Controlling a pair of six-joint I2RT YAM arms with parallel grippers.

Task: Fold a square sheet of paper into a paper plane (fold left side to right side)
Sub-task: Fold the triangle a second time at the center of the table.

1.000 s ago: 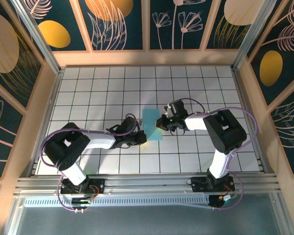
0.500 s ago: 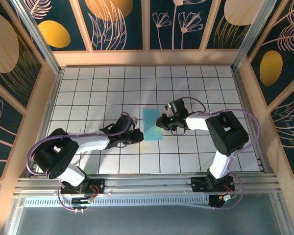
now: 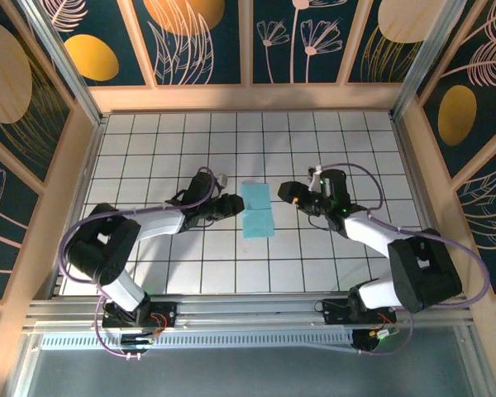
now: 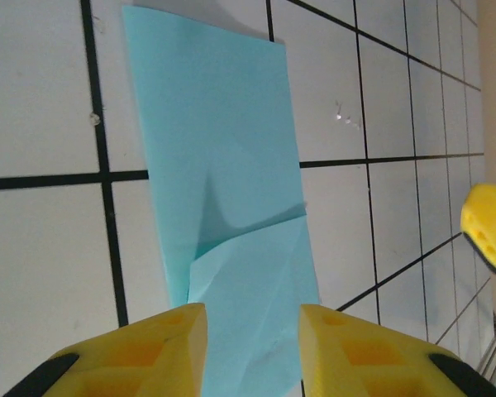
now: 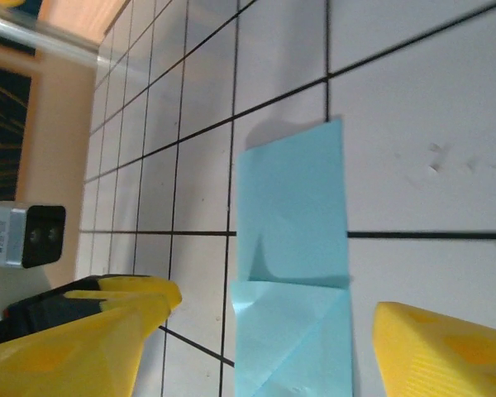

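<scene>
Change since a second ago: both arms have backed off the thin light-cyan sheet of paper [image 3: 257, 209], which is folded into a narrow rectangle; before, both grippers sat clenched at its edges. The left gripper [image 3: 235, 203] has moved from the near-left corner to just beside the left long edge; the right gripper [image 3: 288, 192] has swung out to the right and stands apart from the right edge. The sheet itself has barely shifted.

Left gripper [image 4: 252, 335]: yellow fingers [image 4: 153, 347] parted, released, the sheet lying flat on the tiles past the gap. Right gripper [image 5: 269, 347]: jaws spread wide, released (the sheet flat in front, between the two fingers' lines).

Sheet position: mid-way across the white grid-tiled table [image 3: 149, 149], between the two grippers. Its long axis runs from the arm bases toward the far wall, the near end leaning slightly right; both ends are cut square. One crease crosses it about halfway; the near half [image 4: 252, 281] carries diagonal creases.
</scene>
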